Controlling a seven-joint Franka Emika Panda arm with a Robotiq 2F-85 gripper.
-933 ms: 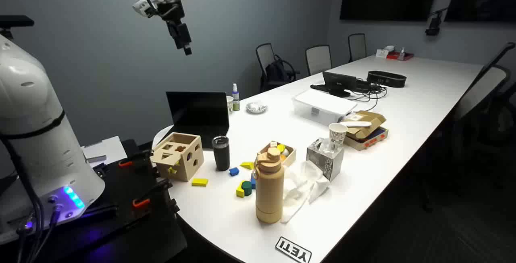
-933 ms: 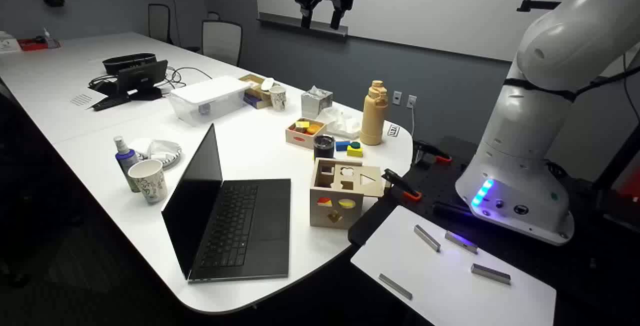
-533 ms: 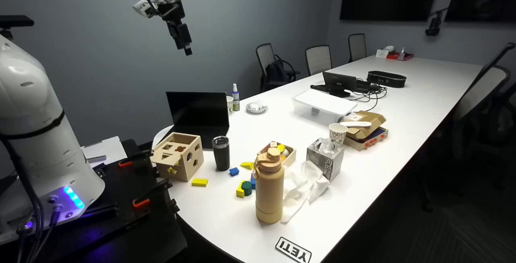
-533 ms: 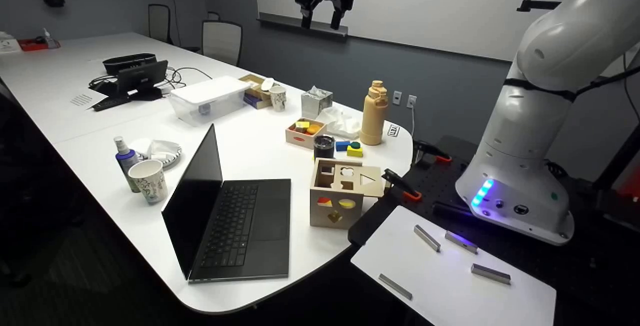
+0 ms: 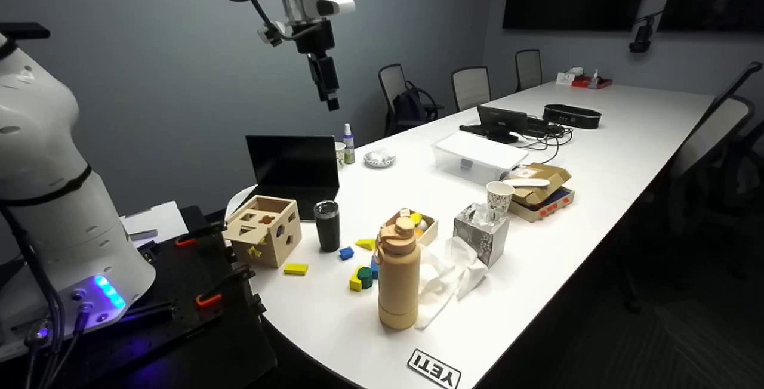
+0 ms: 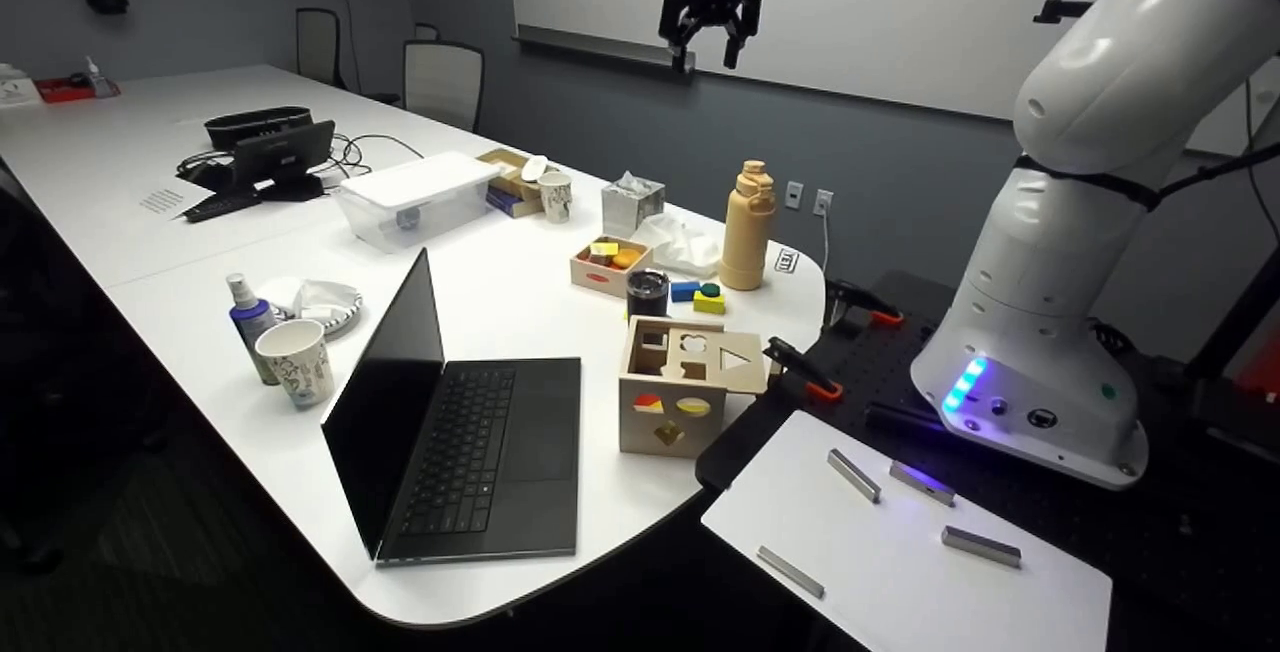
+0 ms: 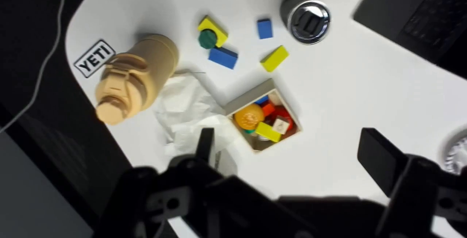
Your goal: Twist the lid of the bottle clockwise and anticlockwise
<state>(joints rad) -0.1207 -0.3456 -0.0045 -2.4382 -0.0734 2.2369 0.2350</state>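
Hand (image 5: 332, 104) has come down and toward the bottle (image 5: 399, 284) in an exterior view, but it's well above it. In an exterior view the lid (image 6: 754, 169) tops the bottle, upright near the table (image 6: 500, 302) edge, twist axis vertical. Wrist view: fingers (image 7: 379, 159) spread, gripping nothing; lid sits picture-left, outside them. I'd traverse there, then descend.
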